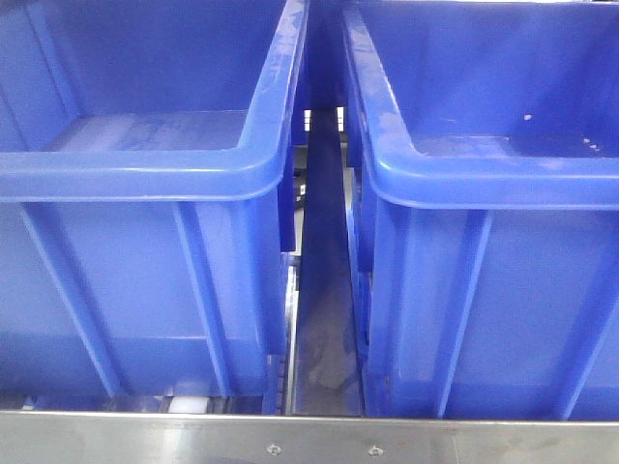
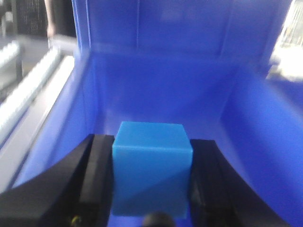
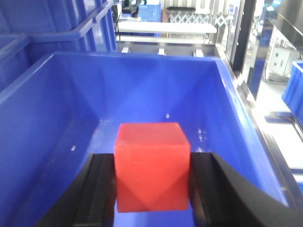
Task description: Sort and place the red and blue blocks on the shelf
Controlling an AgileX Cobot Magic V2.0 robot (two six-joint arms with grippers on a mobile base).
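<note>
The blue block (image 2: 151, 168) sits squeezed between the black fingers (image 2: 97, 179) of my left gripper (image 2: 151, 177), which is shut on it, held over the inside of a blue bin (image 2: 156, 90). In the right wrist view the red block (image 3: 151, 165) is clamped the same way by my right gripper (image 3: 152, 177), above the floor of another blue bin (image 3: 156, 90). The front view shows neither gripper nor block. There the shelf (image 1: 309, 437) appears as a steel front rail with a white roller (image 1: 189, 404) under the bins.
Two large blue bins (image 1: 145, 164) (image 1: 484, 184) stand side by side on the shelf with a narrow gap (image 1: 324, 290) between them. White roller tracks (image 2: 28, 94) run left of the left bin. Further bins (image 3: 61, 23) stand behind the left one.
</note>
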